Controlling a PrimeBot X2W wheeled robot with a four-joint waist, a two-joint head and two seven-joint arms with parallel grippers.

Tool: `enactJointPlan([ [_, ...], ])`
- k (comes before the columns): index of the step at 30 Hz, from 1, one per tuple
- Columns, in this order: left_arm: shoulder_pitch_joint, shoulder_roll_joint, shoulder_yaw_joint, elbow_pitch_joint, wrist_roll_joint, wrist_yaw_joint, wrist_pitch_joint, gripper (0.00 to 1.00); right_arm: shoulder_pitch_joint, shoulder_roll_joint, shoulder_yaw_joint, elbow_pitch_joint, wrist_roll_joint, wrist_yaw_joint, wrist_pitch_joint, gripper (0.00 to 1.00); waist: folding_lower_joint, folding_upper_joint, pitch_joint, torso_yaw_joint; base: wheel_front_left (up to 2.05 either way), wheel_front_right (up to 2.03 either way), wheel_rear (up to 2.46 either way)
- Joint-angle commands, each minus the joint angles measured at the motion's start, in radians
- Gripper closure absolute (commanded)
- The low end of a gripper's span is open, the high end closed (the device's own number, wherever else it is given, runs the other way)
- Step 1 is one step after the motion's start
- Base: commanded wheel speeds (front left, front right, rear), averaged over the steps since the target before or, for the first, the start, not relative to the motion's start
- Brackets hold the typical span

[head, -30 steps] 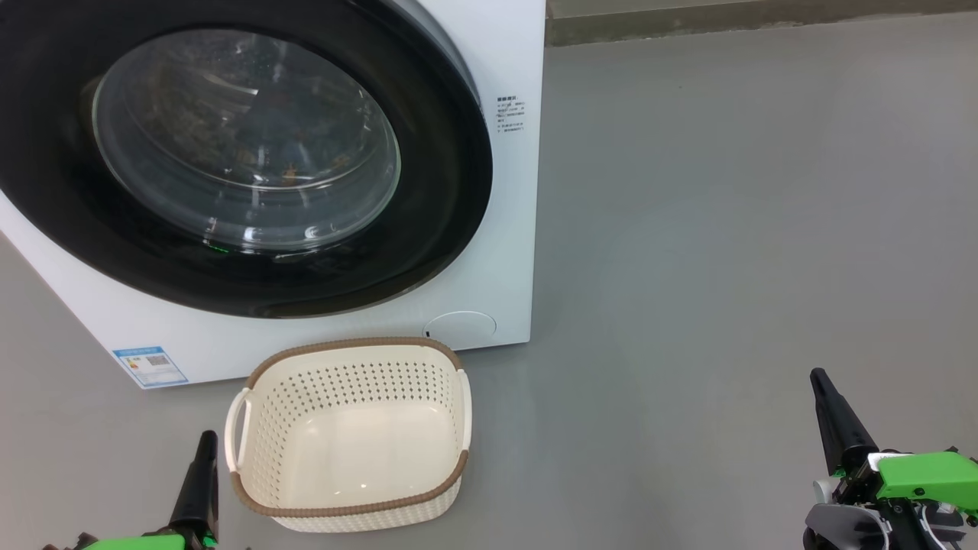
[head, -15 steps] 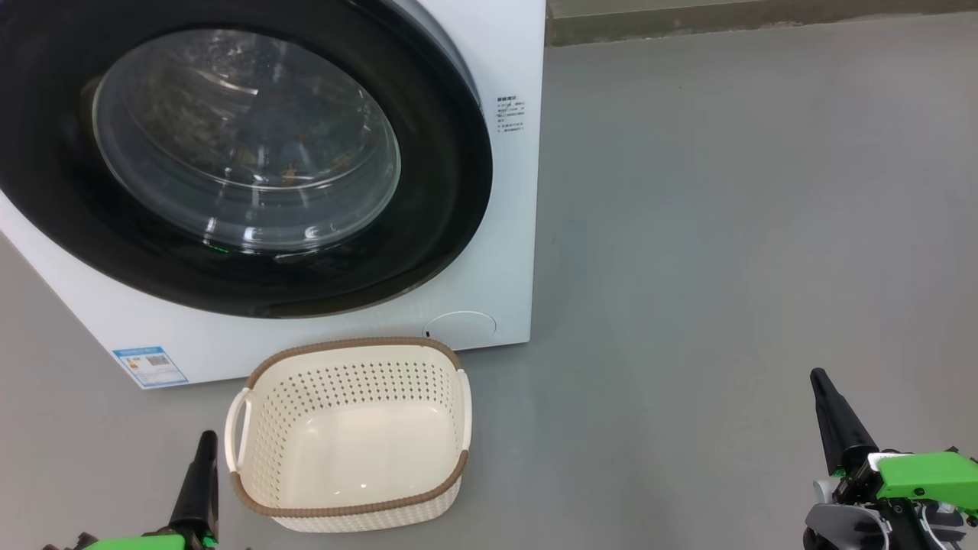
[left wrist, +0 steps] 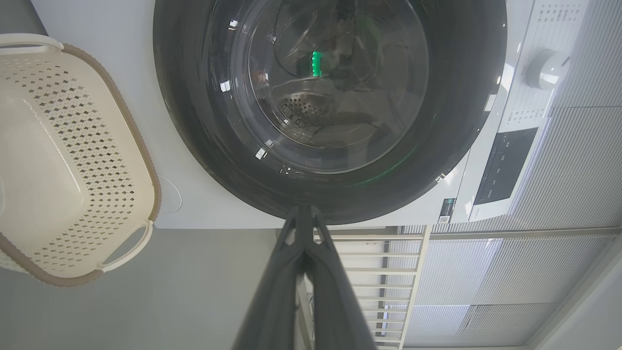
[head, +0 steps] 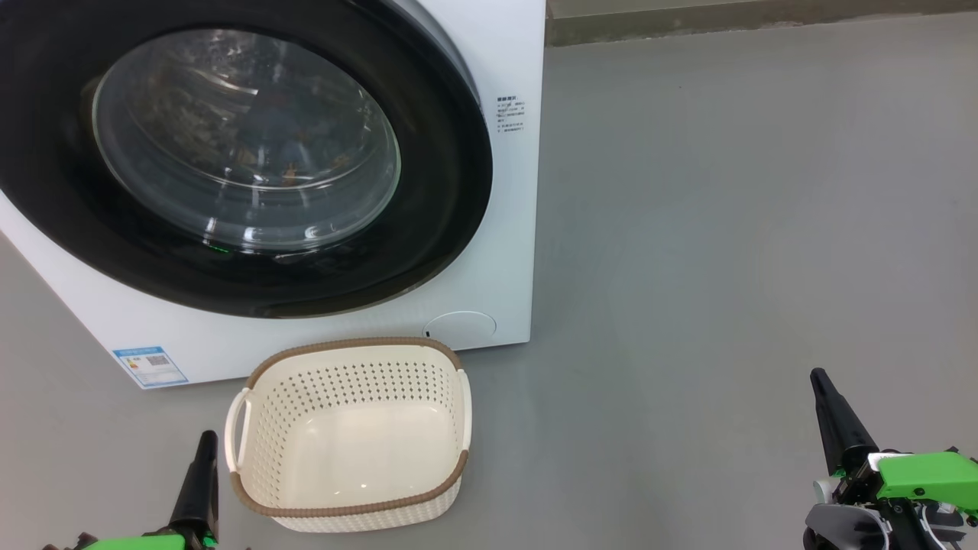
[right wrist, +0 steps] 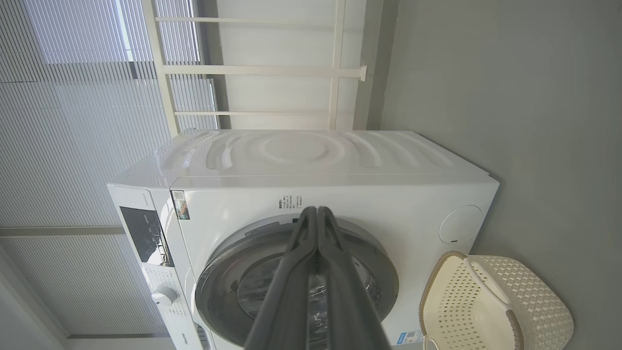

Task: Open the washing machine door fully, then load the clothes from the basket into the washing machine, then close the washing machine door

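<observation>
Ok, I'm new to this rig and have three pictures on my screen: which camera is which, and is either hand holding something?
The wide picture comes from the robot's head, looking down at a white washing machine with its round black-rimmed door looking shut, and a cream basket standing empty on the grey floor in front. The dark spikes at the bottom corners are the left hand and right hand. The other two pictures come from cameras on each wrist, looking along that hand's fingers, so they appear turned sideways. Both hands are shut and hold nothing. Behind the door, orange-brown flecks show dimly; I cannot tell what they are.
</observation>
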Motion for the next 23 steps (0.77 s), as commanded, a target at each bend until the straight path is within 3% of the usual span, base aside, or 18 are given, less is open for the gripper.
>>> enactJointPlan([
  [1,-0.043,0.009,0.032,-0.031,-0.008,-0.007,0.006,1.00,-0.044,-0.011,0.018,-0.025,-0.003,0.003,0.007,1.00,0.0000,0.0000,0.000,0.000,0.00,0.00,0.00],
  [23,-0.043,0.009,0.032,-0.032,-0.008,-0.007,0.006,1.00,-0.044,-0.010,0.018,-0.025,-0.003,0.003,0.008,1.00,0.0000,0.0000,0.000,0.000,0.00,0.00,0.00],
])
